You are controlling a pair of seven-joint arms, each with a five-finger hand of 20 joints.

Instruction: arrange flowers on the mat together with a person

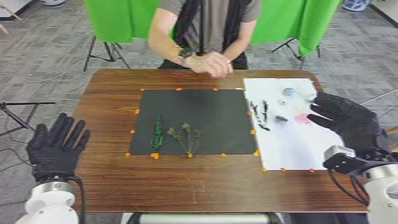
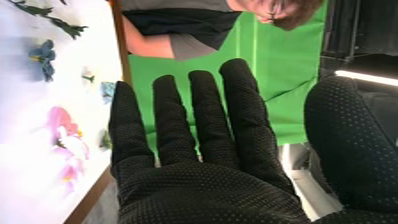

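Fingers are spread on the left hand (image 1: 55, 157) and right hand (image 1: 357, 132), which partly hides the white sheet (image 1: 289, 147).

Brown with streaks of wood grain, for the counter (image 1: 195, 192). Near-black and plain, for the mat (image 1: 178, 105); white, for the sheet (image 1: 293, 155) beside it. Orange, for the small tape marks (image 1: 155, 156) along the edges. Vivid green, for one sprig (image 1: 158, 137); duller, more olive, for another sprig (image 1: 188, 135). Blue with a yellowish centre, for a flower (image 2: 44, 57); pink, deep to pale, for a blossom (image 2: 60, 120); dark green, for the leaves (image 2: 67, 27). Black, for the left hand (image 1: 55, 155) and right hand (image 1: 351, 120); in the wrist view, dotted finely with paler specks over the right hand (image 2: 204, 192). White, for both arms (image 1: 51, 197). Bright green, for the cloth (image 1: 111, 20) behind; mottled grey, for the floor (image 1: 44, 60).
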